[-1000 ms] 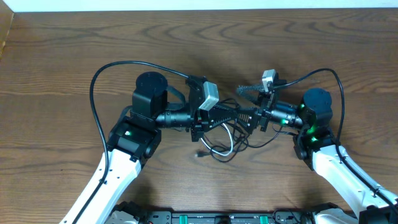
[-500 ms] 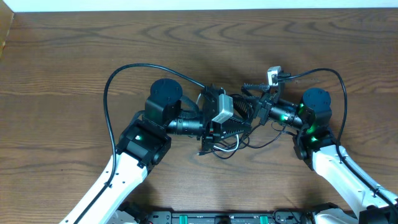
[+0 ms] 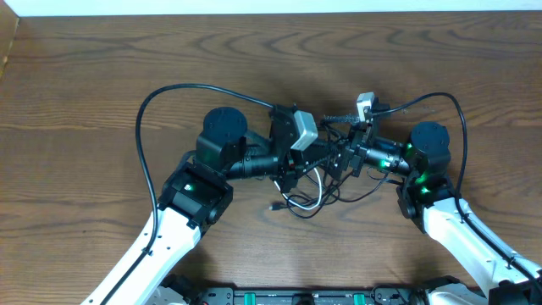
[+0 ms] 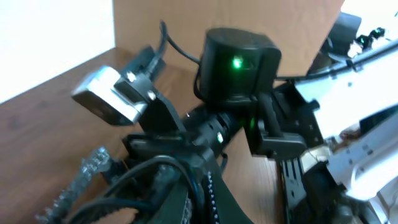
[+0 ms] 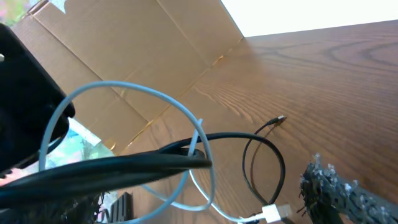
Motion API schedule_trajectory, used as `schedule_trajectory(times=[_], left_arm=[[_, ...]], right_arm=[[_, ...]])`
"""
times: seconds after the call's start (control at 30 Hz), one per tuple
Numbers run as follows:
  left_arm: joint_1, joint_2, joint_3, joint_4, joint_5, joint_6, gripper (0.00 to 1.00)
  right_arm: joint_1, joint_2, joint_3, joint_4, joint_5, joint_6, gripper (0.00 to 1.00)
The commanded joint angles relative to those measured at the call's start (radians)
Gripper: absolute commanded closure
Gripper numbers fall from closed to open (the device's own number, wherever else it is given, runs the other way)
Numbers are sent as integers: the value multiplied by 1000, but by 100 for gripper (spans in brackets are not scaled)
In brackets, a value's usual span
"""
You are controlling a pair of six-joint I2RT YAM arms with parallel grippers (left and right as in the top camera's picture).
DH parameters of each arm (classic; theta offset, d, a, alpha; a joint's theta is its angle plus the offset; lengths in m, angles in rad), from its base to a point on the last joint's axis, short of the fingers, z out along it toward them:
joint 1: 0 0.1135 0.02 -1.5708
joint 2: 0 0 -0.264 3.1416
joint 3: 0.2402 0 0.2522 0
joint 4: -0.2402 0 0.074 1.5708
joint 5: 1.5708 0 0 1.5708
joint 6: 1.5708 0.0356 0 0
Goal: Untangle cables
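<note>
We start with the cables (image 3: 309, 196), bunched at the middle of the table (image 3: 85, 85), right under the spot where the two arms meet. Part of the bundle lies on the wood: a white cord (image 3: 315, 200) curls there in a loop, and a small black plug (image 3: 273, 206) pokes out toward the left arm's side. The rest is lifted off the surface.

From the right wrist view we get the close look. The white cord arcs high in a wide loop and runs down to a white plug (image 5: 272, 213) at the bottom edge. A black cord (image 5: 283, 168) swings out in a smaller loop beside it. Behind them, another thin black cord ends in a little connector (image 5: 280, 118) resting on the table.

Now the left gripper (image 3: 326, 161): we see it clamped tight, with the black cord coming out at its tip and the white loop draped over it, so it has hold of the cables. In its own wrist view, a ridged finger (image 4: 81, 180) shows low on the left, with dark cords crossing just beside it.

The right gripper (image 3: 342, 154) faces it tip to tip, jaws spread wide and gripping nothing. One ridged finger (image 5: 339, 190) sits low in its own view, clear of the cords.

Looking outward, the left wrist camera stares straight at the right arm's wrist housing, its green light (image 4: 239, 62) glowing. A brown cardboard wall (image 5: 124, 50) stands beyond the table.
</note>
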Motion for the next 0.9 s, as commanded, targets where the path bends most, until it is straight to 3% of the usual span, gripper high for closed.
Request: schedule_trajectory(times=[0.0,0.2,0.33,0.43,0.63,0.87], left_arm=[[-27,-13,15,42,-9,-105,92],[-131,-13,15,44,-9,-112,92],[-167,-13,15,40,-9,-112,92],[-169,-13,15,37,15,-172,92],[-153,-17,15,31,32,-172,92],[-8,-66,15,-47,32,-172,92]], right_arm=[[7,0,2,3,48,24,1],[7,0,2,2,176,188,1],[7,0,2,-16,209,217,1],[5,0,2,-170,341,218,1],[-25,0,2,-411,520,217,1],[-147,0,2,-655,558,193,1]])
